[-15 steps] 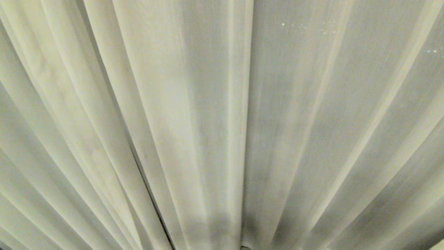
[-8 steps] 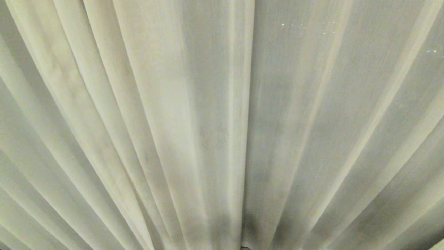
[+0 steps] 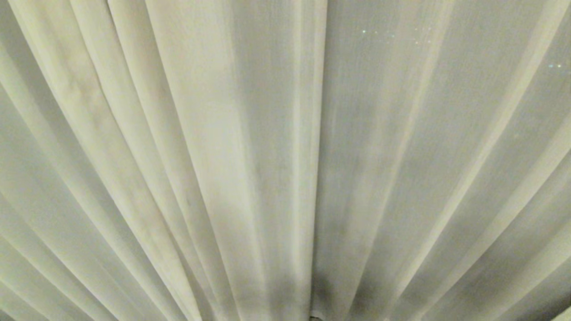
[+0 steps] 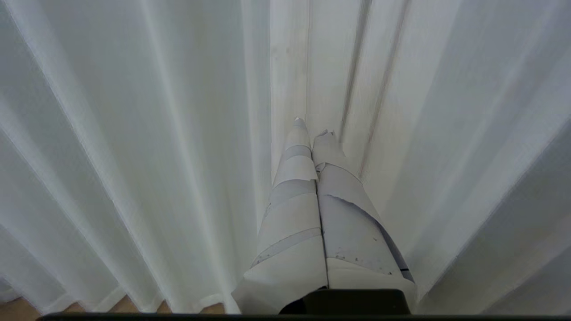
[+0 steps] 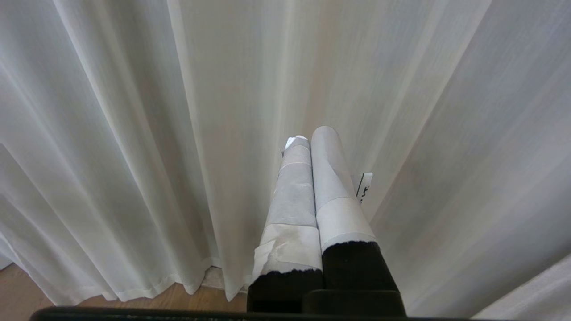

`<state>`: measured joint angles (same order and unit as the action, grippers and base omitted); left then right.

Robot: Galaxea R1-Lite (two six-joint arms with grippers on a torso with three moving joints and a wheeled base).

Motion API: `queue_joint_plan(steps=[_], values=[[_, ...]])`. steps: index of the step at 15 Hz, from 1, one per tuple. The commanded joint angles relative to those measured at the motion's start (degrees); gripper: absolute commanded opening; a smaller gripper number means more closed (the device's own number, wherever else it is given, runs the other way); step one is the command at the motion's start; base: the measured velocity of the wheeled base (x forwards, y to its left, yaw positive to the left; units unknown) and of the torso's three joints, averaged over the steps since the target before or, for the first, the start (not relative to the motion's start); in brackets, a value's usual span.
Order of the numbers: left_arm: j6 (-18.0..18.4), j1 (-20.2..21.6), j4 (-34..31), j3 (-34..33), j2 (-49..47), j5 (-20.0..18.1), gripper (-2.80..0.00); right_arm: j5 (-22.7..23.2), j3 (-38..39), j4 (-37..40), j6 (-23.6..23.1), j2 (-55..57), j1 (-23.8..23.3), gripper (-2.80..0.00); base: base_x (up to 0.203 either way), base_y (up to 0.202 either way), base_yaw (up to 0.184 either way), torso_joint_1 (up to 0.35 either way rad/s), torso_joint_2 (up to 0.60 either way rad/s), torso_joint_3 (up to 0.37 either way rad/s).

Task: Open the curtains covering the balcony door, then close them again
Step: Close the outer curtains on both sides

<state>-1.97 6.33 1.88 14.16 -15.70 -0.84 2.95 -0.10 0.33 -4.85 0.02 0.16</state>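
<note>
While you look through the head camera, all you get is curtains (image 3: 285, 160): cream pleats fanning out from the bottom middle, with two hemmed edges meeting along a slanting seam left of centre. They are drawn shut, so the balcony door is hidden behind the cloth and you cannot see any of it. A few small bright specks show through the weave near the upper right. Neither arm shows in that view.

Your left gripper (image 4: 312, 127) appears in its own wrist camera. Its two fingers (both wrapped in pale tape, torn and peeling in places) are pressed together along their length with nothing between them. The tips point into a fold of the curtain where a hemmed edge runs down, and they look to be at the cloth or just short of it; you cannot tell whether they touch.

Your right gripper (image 5: 312, 136) is closed as well, its taped fingers side by side and empty, with a small printed tag (image 5: 365, 185) sticking out beside one of them. It points at a pleated stretch of curtain, close to the fabric. Below it the hem hangs just above a strip of wooden floor (image 5: 147, 301).
</note>
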Motion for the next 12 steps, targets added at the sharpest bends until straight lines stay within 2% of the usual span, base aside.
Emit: queue_joint_plan(steps=[1,5,8,10,12], values=[[0.0,3.0,3.4,-4.7,0.0,-0.1,-2.80,0.0,0.0,0.0,-0.1,0.0,0.0,-2.80,0.000,0.000,0.000,0.000,0.00,0.000],[1.3,4.5,13.3,-13.8,0.0,0.0,-2.80,0.0,0.0,0.0,-0.1,0.0,0.0,-2.80,0.000,0.000,0.000,0.000,0.00,0.000],[4.3,4.5,8.9,-14.2,0.1,-0.3,-2.80,0.0,0.0,0.0,-0.1,0.0,0.0,-2.80,0.000,0.000,0.000,0.000,0.00,0.000],[4.9,4.3,7.3,-14.2,0.0,-0.2,-2.80,0.0,0.0,0.0,-0.1,0.0,0.0,-2.80,0.000,0.000,0.000,0.000,0.00,0.000],[4.7,-0.2,6.8,-14.2,-0.1,0.1,-2.80,0.0,0.0,0.0,-0.1,0.0,0.0,-2.80,0.000,0.000,0.000,0.000,0.00,0.000]])
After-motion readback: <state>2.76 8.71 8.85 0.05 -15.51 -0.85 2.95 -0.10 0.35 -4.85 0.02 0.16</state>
